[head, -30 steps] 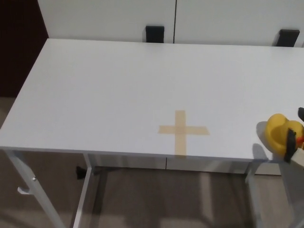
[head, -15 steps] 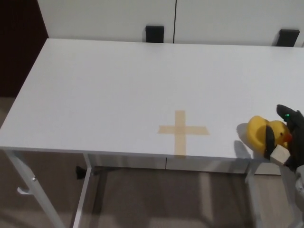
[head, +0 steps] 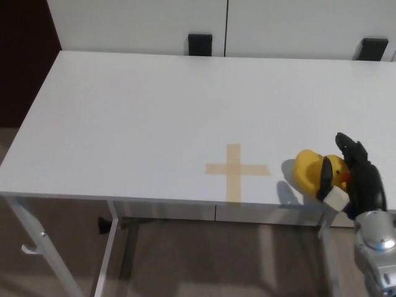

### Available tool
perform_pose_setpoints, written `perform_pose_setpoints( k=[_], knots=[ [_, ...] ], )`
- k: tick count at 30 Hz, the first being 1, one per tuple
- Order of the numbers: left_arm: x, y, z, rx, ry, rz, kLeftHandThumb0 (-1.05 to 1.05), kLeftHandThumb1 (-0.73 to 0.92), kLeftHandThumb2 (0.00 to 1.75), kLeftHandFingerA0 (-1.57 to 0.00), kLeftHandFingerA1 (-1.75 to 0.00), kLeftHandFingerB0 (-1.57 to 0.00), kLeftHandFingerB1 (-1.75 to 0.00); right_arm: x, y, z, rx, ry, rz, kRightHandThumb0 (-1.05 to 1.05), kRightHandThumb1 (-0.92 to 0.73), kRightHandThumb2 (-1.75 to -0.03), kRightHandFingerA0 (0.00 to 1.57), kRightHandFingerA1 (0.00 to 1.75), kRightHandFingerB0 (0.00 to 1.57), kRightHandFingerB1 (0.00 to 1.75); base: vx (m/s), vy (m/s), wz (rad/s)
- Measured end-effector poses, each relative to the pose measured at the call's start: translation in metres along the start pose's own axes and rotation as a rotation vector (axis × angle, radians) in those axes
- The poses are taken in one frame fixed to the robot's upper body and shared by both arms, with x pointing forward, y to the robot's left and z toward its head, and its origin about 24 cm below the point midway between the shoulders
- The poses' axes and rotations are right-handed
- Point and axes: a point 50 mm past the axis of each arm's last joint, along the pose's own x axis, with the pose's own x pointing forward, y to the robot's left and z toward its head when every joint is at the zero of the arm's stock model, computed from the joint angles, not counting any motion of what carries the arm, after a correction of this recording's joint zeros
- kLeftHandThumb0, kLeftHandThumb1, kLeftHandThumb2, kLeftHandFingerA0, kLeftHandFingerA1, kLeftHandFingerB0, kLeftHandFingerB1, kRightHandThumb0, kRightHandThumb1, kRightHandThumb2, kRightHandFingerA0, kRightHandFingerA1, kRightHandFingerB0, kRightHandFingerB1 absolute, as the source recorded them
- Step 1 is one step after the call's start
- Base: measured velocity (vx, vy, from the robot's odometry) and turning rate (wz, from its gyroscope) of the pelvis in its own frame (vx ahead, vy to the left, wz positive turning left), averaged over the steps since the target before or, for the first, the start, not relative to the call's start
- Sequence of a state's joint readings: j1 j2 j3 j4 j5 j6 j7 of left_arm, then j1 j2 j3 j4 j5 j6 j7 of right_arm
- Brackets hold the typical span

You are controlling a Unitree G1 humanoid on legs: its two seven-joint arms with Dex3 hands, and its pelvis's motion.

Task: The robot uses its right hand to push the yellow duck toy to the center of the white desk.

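Floor: brownish floor [head: 185, 260] shows below the desk's near edge, with white metal legs [head: 114, 247] and a small black object [head: 104, 224] under the frame.
Desk: white desk [head: 142, 111], smooth and matte, fills most of the view; its near edge runs across the lower third.
My right hand: my right hand [head: 356, 176] comes in at the desk's near right corner, black fingers around the duck's right side, one finger [head: 325, 178] curled across its front and a pale pad against it; the others reach toward the far edge. They touch the toy, but whether they truly clasp it I cannot tell.
My left hand: not in the picture.
Duck: yellow duck toy [head: 311, 172], rounded and glossy, orange beak turned toward my palm, sits close to the near edge, right of the tape mark, casting a soft shadow to its left.
Tape mark: a tan tape cross [head: 234, 169] lies on the desk near the near edge, just left of the duck and apart from it.
Between them: bare white surface only.
Far edge: two black brackets [head: 200, 44] stand behind the desk against white panels [head: 136, 25]; a dark strip [head: 25, 55] fills the far left.
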State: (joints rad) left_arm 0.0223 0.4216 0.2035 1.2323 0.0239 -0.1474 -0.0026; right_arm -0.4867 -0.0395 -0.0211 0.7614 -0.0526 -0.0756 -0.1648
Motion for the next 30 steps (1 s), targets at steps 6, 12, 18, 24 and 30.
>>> perform_pose_setpoints(
  k=[6, 12, 18, 24, 30],
  knots=[
    [0.001, -0.002, 0.002, 0.009, -0.004, -0.002, 0.09, 0.02, 1.03, -1.51, -1.34, -1.47, -1.32, 0.000, 0.025, 0.008, 0.000, -0.003, -0.037, -1.05, -0.92, -1.21, 0.00, 0.18, 0.00, 0.03, 0.00, 0.000, 0.00],
    [0.001, -0.003, 0.001, 0.020, -0.001, -0.005, 0.10, 0.01, 1.05, -1.57, -1.39, -1.53, -1.37, -0.002, 0.044, 0.014, -0.014, -0.012, -0.041, -1.05, -0.91, -1.22, 0.00, 0.21, 0.00, 0.08, 0.00, 0.000, 0.00],
    [0.001, -0.005, 0.002, 0.020, -0.001, -0.008, 0.10, -0.01, 1.04, -1.57, -1.39, -1.54, -1.37, -0.002, 0.058, 0.022, -0.017, -0.023, -0.023, -1.05, -0.91, -1.25, 0.00, 0.23, 0.00, 0.12, 0.00, 0.000, 0.00],
    [0.001, -0.006, 0.004, 0.019, -0.007, -0.010, 0.09, -0.01, 1.04, -1.57, -1.39, -1.54, -1.37, -0.005, 0.069, 0.024, -0.014, -0.025, 0.020, -1.05, -0.91, -1.25, 0.00, 0.18, 0.00, 0.09, 0.00, 0.000, 0.00],
    [0.002, -0.007, 0.006, 0.018, -0.012, -0.012, 0.08, 0.02, 1.05, -1.57, -1.39, -1.54, -1.37, -0.006, 0.078, 0.024, 0.011, -0.020, 0.096, -1.05, -0.91, -1.25, 0.00, 0.18, 0.00, 0.09, 0.00, 0.000, 0.00]
  ],
)
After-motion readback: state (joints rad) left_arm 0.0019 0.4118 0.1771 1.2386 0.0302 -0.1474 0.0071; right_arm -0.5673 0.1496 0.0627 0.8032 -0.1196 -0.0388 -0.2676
